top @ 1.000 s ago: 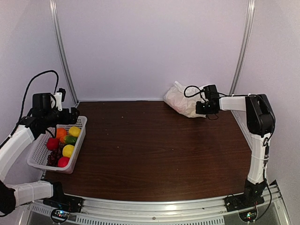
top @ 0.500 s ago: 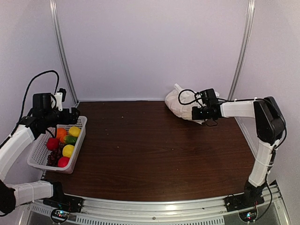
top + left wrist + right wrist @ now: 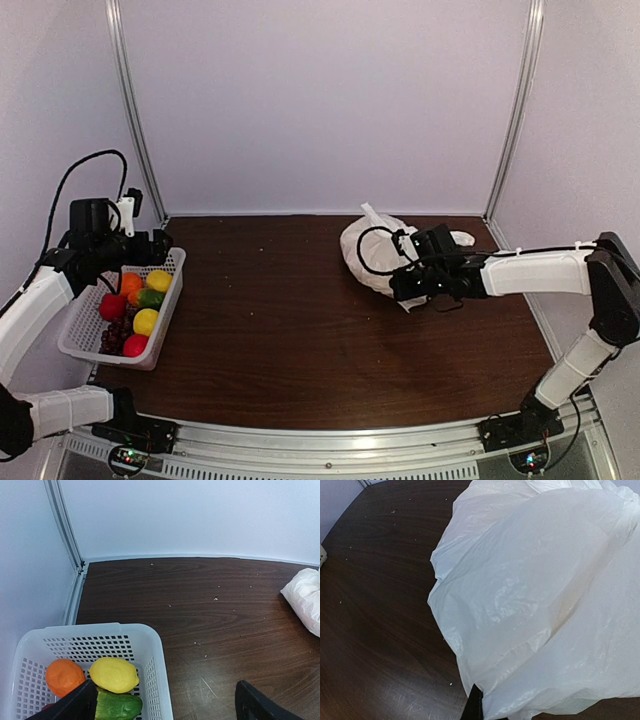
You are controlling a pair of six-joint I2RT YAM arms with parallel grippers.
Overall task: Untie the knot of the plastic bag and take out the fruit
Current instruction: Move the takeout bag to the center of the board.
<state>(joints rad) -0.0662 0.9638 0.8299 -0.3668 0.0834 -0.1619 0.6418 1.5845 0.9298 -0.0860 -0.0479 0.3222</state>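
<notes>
Two arms: outstretched right end effector point(image 3: 402, 288) pinches plastic bag point(image 3: 368, 252); left end effector point(image 3: 165, 703) wide.

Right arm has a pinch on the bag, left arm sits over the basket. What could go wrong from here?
1. The right gripper is shut on a thin fold at the lower edge of the plastic bag, away from the handle end that sticks up on its far side. Pulling there may stretch or tear the film, or the fold may slip out.
2. The left gripper hangs open over the basket, far from the bag. With nothing steadying it, the bag may simply slide.
</notes>
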